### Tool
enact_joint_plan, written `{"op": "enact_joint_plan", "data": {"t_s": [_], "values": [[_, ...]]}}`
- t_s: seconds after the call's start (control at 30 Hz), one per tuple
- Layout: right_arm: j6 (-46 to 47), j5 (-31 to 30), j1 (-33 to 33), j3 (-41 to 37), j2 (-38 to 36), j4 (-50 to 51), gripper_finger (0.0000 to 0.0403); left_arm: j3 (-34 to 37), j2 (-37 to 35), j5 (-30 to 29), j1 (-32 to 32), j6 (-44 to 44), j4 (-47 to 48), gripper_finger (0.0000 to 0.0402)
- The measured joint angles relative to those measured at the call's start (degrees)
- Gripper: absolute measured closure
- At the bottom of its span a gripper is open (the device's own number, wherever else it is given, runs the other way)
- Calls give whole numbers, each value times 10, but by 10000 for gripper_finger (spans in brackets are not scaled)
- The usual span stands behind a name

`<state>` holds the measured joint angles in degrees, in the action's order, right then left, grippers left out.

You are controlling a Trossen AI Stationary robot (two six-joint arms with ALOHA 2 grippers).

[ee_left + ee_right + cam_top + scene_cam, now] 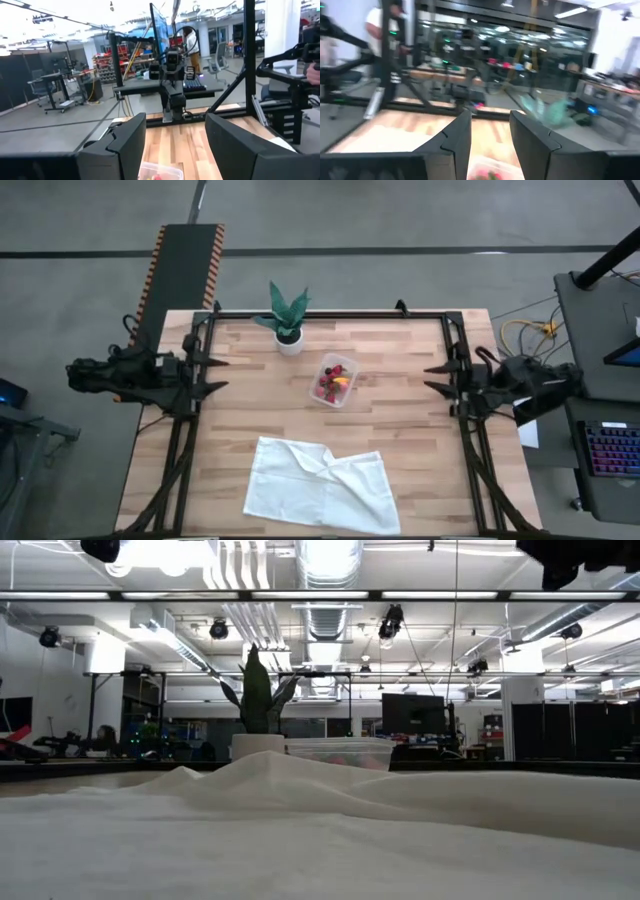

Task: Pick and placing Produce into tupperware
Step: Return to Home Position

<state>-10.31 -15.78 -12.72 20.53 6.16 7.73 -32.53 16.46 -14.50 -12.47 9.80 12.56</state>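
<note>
Fruit pieces, red ones plus a yellow bit, sit inside the clear box near the middle of the table. We see the left gripper at the table's left edge, fingers about half open, gripping nothing. Over on the right edge the right gripper mirrors it, partly open and empty too. Both point toward the box, well apart from it.
</note>
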Motion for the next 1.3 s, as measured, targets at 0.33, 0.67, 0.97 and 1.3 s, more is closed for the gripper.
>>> {"op": "enact_joint_plan", "data": {"t_s": [0.33, 0.67, 0.97, 1.3], "values": [[77, 5, 40, -28, -58, 2, 275, 1, 11, -2, 0, 0, 3, 210], [97, 27, 64, -120, -3, -103, 275, 2, 19, -7, 0, -5, -3, 210], [118, 52, 108, -137, -5, -51, 275, 2, 35, -8, 0, -5, -7, 210], [137, 123, 186, -174, -4, -73, 275, 3, 49, -8, 0, -6, -11, 210]]}}
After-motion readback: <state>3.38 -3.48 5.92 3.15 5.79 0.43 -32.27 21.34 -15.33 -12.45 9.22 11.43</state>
